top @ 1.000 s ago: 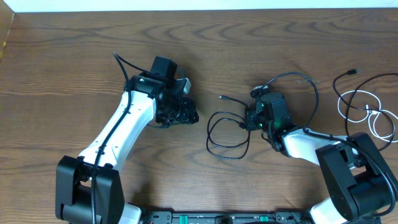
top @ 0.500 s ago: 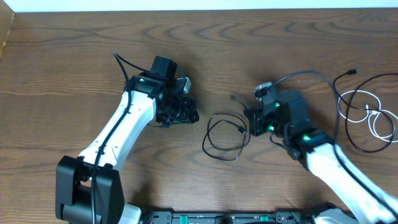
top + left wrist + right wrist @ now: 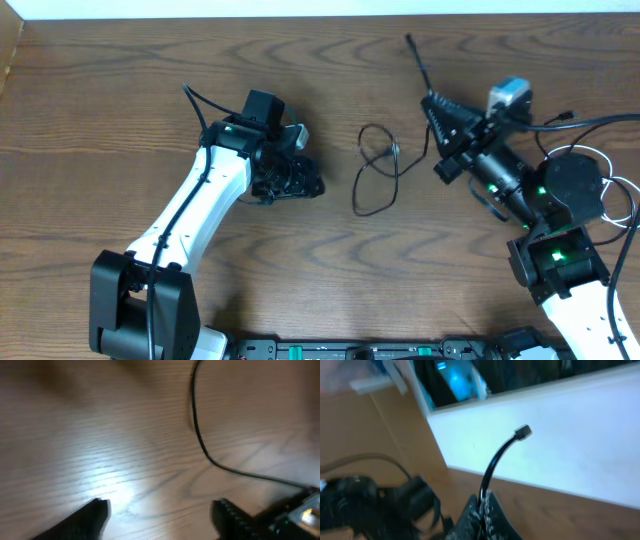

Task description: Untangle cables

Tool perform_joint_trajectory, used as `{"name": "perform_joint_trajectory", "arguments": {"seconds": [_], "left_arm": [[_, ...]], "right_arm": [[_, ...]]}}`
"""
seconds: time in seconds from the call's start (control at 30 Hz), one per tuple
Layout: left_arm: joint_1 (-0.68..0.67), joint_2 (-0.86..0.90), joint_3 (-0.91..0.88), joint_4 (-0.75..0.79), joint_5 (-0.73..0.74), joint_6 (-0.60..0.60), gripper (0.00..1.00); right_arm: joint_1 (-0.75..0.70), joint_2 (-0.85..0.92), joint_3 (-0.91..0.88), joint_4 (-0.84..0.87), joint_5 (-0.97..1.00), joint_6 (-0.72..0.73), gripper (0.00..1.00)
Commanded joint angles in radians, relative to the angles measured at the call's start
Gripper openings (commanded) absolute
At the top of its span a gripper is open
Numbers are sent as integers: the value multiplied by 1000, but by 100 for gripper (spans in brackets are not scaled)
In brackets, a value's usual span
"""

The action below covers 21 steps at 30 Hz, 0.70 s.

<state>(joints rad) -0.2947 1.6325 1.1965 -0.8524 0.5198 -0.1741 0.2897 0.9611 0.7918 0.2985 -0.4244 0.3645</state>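
Note:
The black cable (image 3: 396, 165) lies in a loose loop on the wooden table between the arms. One end of it is pinched in my right gripper (image 3: 434, 102), which is raised and tilted; a short stub with the plug (image 3: 522, 431) sticks up out of the shut fingers (image 3: 495, 515). My left gripper (image 3: 160, 510) hovers low over bare wood, open, with nothing between its fingers. In the left wrist view a stretch of black cable (image 3: 200, 440) runs ahead of it. The white cable (image 3: 608, 192) lies coiled at the far right, partly hidden by the right arm.
A thin black cord with a plug (image 3: 568, 116) curves around the white coil at the right edge. A pale wall (image 3: 580, 435) borders the far side of the table (image 3: 120, 90). The left arm (image 3: 200, 210) crosses the left half.
My right arm has risen and swung back to the right, carrying the black cable's end up; the loop has slid right and farther away. The left jaws have spread wider.

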Motion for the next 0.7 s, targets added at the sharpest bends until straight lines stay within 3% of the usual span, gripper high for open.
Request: {"name": "perform_joint_trajectory", "arguments": {"seconds": [0.0,0.13,0.3,0.57,0.67], "left_arm": [[0,8,2,32,206,68,79],[0,8,2,93,426,127,86],[0,8,2,174,620,155,87],[-37,8,2,193,628,156,85],[-76,8,2,196,566,156,85]], "right_arm": [[-8,2,11,24,35,70,1],[-8,4,11,26,60,69,1],[-8,6,11,59,60,96,1],[-8,6,11,110,121,146,1],[-8,6,11,120,130,169,1]]}}
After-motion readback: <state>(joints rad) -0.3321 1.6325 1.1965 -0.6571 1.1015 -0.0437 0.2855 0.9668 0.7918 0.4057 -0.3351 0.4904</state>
